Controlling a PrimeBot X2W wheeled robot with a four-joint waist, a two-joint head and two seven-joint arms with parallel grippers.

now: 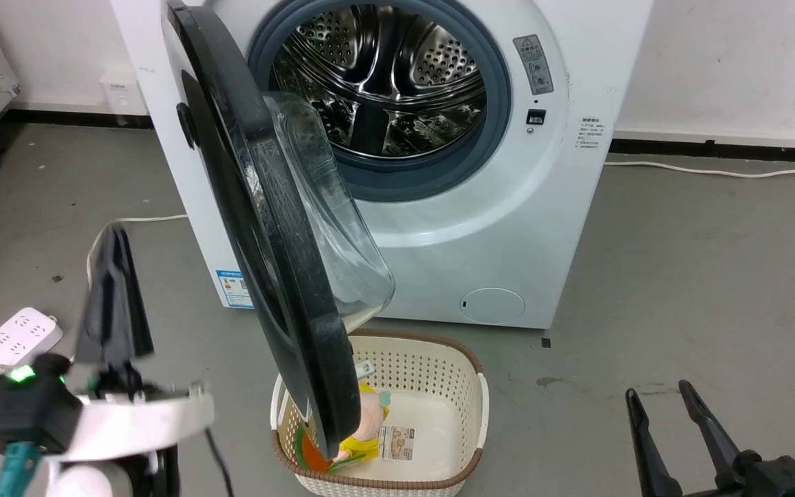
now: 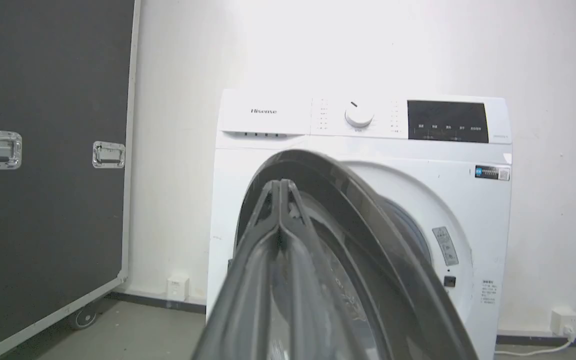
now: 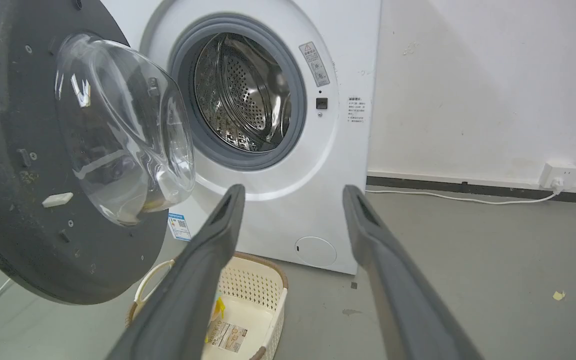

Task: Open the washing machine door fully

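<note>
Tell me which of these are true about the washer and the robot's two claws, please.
1. The washing machine door is shut. False: it stands swung out, leaving the drum exposed.
2. The left gripper has its fingers pressed together. True.
3. The right gripper is clamped on the door. False: it is open, apart from the door, with nothing between its fingers.
4. A cream basket sits on the floor in front of the washing machine. True.
</note>
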